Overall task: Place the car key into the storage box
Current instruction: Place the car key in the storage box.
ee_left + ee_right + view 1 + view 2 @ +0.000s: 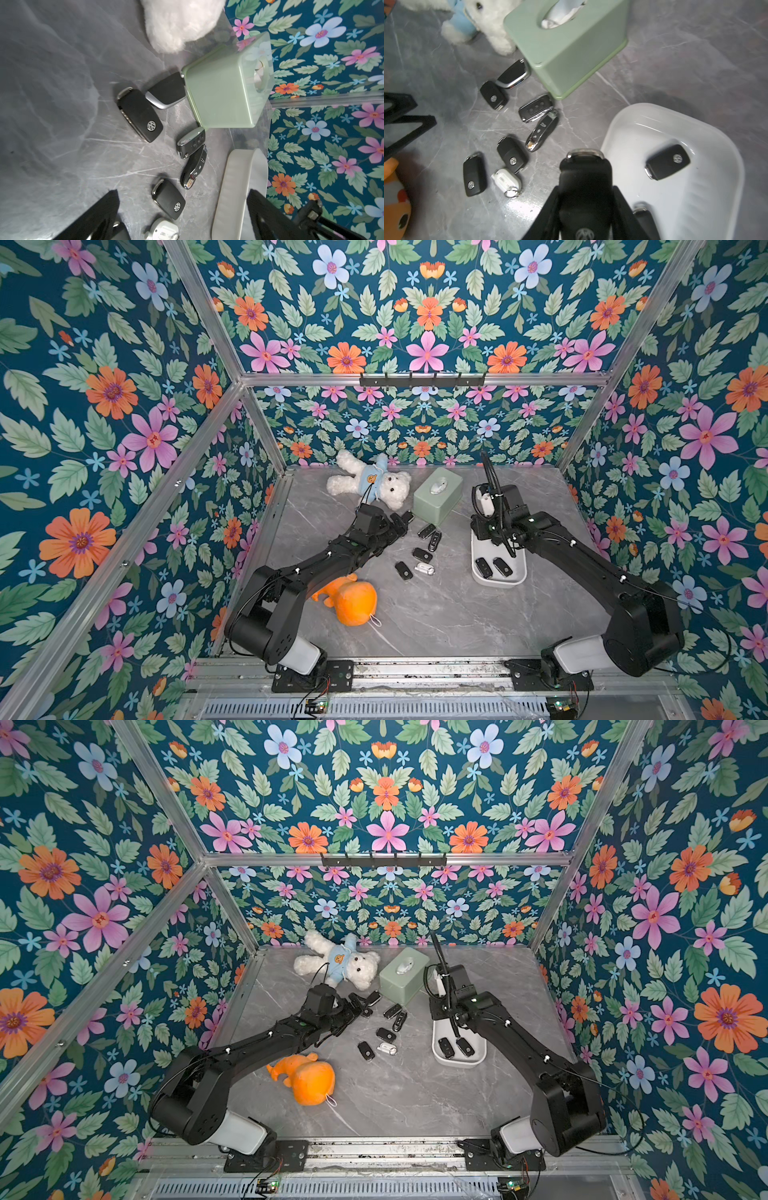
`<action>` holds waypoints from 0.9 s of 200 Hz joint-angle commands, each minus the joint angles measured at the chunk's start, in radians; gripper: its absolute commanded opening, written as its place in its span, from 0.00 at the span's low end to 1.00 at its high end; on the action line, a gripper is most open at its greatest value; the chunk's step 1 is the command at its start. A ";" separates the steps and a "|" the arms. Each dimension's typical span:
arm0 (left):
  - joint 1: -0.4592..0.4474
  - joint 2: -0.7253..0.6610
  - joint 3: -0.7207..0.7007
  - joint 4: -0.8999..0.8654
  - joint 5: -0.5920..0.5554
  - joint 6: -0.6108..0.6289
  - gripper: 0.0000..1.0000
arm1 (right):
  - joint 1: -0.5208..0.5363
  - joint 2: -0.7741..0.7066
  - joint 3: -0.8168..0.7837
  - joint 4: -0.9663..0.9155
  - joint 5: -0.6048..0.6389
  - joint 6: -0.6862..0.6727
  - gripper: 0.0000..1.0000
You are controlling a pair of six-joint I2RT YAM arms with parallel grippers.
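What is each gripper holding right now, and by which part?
The right gripper holds a black car key by its long sides, chrome end sticking out. The left gripper is open, holding nothing.

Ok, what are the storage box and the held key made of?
Storage box: looks like glossy white plastic; light glints on its smooth walls. Car key in the right gripper: seemingly matte black plastic shell with a shiny chrome-look end band.

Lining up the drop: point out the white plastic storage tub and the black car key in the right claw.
White plastic storage tub [633, 128], right wrist view, bare inner wall.
Held black car key [584, 176], right wrist view, middle of its body.
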State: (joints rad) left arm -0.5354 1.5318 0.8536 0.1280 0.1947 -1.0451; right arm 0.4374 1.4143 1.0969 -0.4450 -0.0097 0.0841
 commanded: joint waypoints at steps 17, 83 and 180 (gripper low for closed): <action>-0.043 0.039 0.063 0.002 0.034 0.075 1.00 | -0.049 -0.046 -0.074 0.042 0.039 0.136 0.30; -0.104 0.050 0.127 -0.087 -0.024 0.159 1.00 | -0.112 0.041 -0.141 0.076 0.030 0.279 0.29; -0.110 -0.001 0.089 -0.126 -0.080 0.184 1.00 | -0.112 0.333 0.028 0.066 0.043 0.308 0.30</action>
State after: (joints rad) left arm -0.6460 1.5471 0.9504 0.0208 0.1497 -0.8818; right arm 0.3248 1.6978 1.0832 -0.3775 0.0158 0.3828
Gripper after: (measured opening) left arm 0.996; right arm 0.376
